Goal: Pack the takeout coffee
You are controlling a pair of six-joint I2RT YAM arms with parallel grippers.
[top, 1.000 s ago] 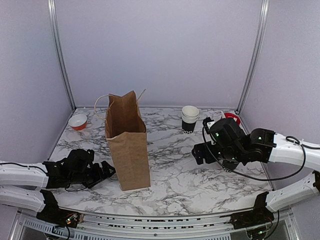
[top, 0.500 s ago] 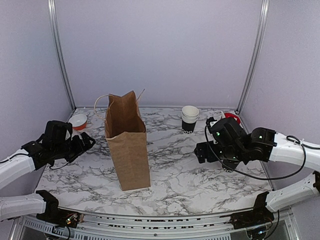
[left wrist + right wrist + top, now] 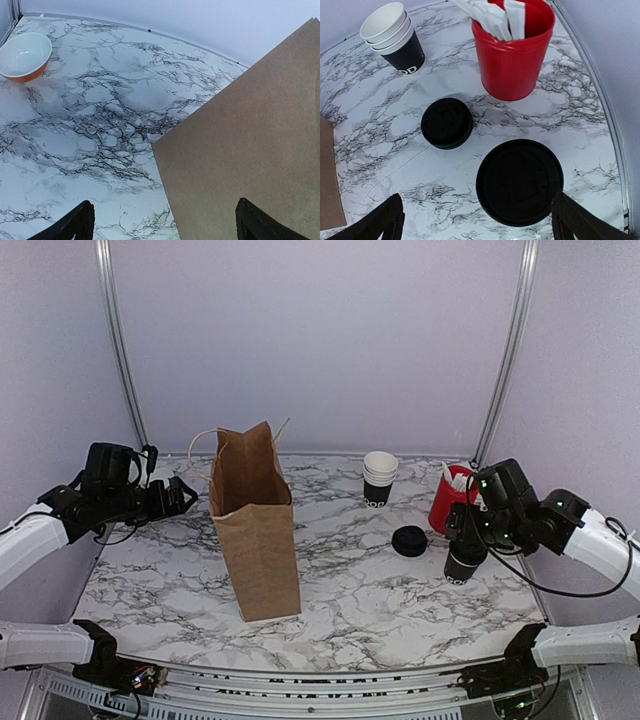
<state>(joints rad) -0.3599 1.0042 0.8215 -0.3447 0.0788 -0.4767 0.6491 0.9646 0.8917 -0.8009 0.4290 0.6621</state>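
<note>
The black left gripper (image 3: 165,222) and right gripper (image 3: 477,215) tip white-shelled arms (image 3: 25,540) with black joints and looping cables (image 3: 560,590).

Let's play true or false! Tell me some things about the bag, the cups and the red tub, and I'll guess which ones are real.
1. The paper bag is lying flat on the table. False: it stands upright.
2. White things stick out of the red tub. True.
3. The right gripper is squeezing the black cup. False: its jaws are open, just above the cup.
4. A loose black lid lies on the table. True.
5. The orange bowl is inside the bag. False: it sits on the table, away from the bag.
</note>
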